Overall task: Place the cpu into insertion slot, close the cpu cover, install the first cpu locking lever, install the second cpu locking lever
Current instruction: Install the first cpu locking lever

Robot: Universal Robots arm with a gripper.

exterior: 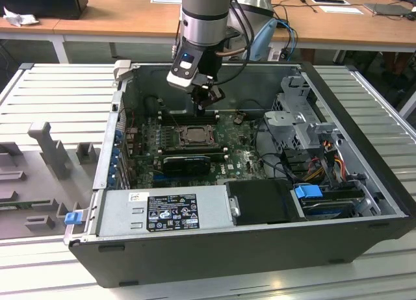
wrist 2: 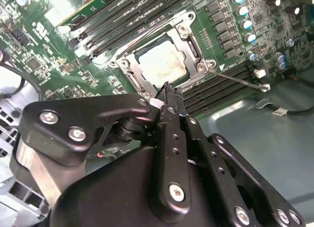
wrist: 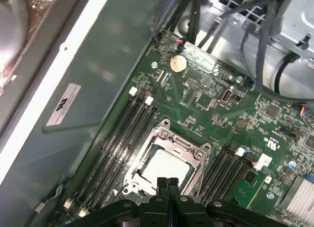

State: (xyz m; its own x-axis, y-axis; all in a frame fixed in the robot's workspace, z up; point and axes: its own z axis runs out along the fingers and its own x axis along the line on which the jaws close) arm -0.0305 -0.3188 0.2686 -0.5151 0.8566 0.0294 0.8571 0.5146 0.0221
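Note:
The cpu (wrist 2: 162, 65) lies flat in the insertion slot (exterior: 194, 136) on the green board, its pale metal face up. The silvery cpu cover (wrist 2: 131, 77) is folded down around it, and the chip shows through the cover's square opening. In the first wrist view the cpu (wrist: 164, 165) and cover (wrist: 196, 160) sit just beyond my fingertips. My gripper (wrist 2: 168, 94) is shut with nothing between its fingers and hangs just above one edge of the cover. A thin metal locking lever (wrist 2: 240, 80) juts out sideways over the memory slots. Another lever (wrist 2: 142, 34) runs along the opposite side.
The computer case's walls (exterior: 110, 150) surround the board. Long black memory slots (wrist: 125, 133) flank the socket on both sides. A drive cage with cables (exterior: 305, 128) stands at the exterior view's right, and a power supply (exterior: 162, 212) lies along the near edge.

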